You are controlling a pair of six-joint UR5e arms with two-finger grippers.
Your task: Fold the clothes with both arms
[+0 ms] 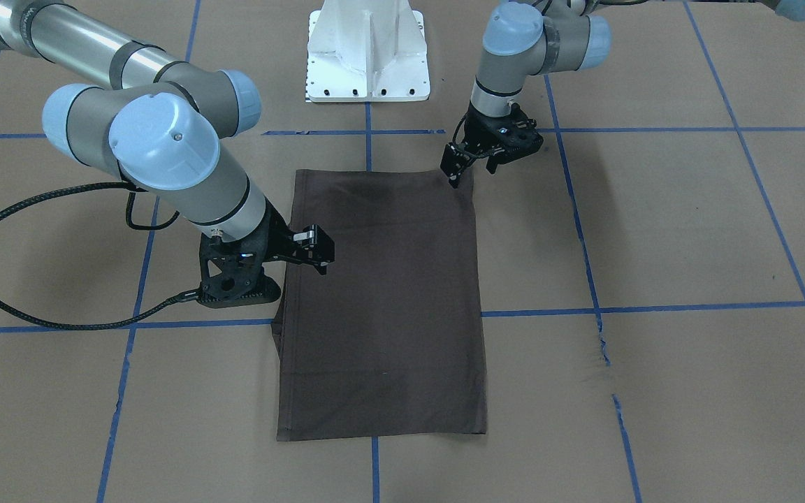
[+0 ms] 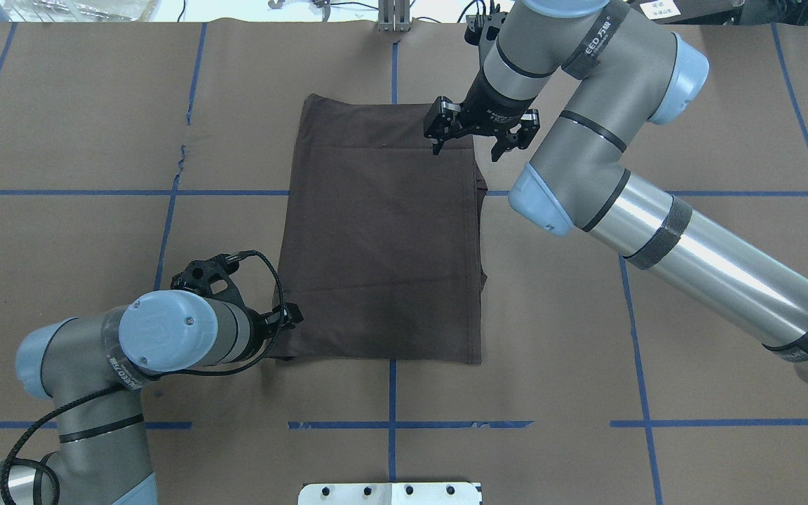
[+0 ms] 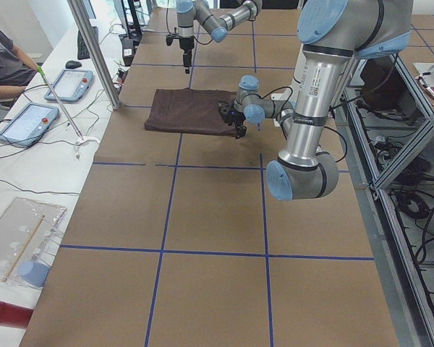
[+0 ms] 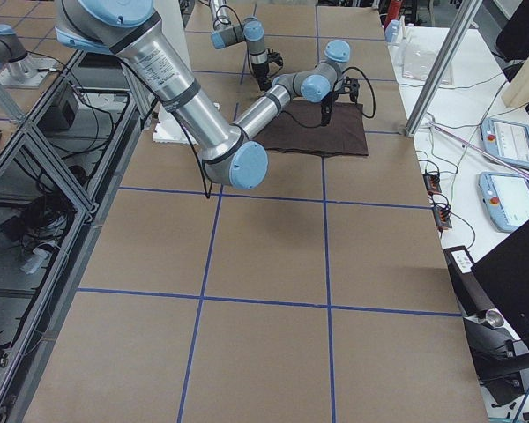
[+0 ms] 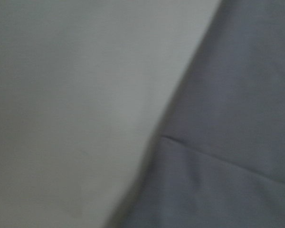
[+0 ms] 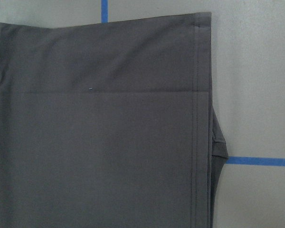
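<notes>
**Taking a limp, folded T-shirt by its corners**

Dealing with a dark T-shirt point(image 2: 383, 231) lying flat as a folded rectangle mid-tabletop point(image 2: 565, 315), long sides running near to far. Judging it light, soft and unbreakable, but floppy: likely sagging and shedding layers unless pinched through the whole stack at a corner or hem. Watching a sleeve bulge point(image 6: 219, 142) poking out at the right edge. Hovering the right claw point(image 2: 473, 140) over the far right corner, jaws spread wide, holding nothing. Resting the left claw point(image 1: 472, 175) low at the near left corner, jaws seemingly apart astride the edge, not visibly gripping cloth. Working on brown paper gridded with blue tape point(image 2: 60, 191), showing a tear point(image 2: 181, 151) at far left, probably rucking under dragging fingers. Having paper spreading wide on all sides; noting a person point(image 3: 3, 54) sitting at a side bench beyond.
</notes>
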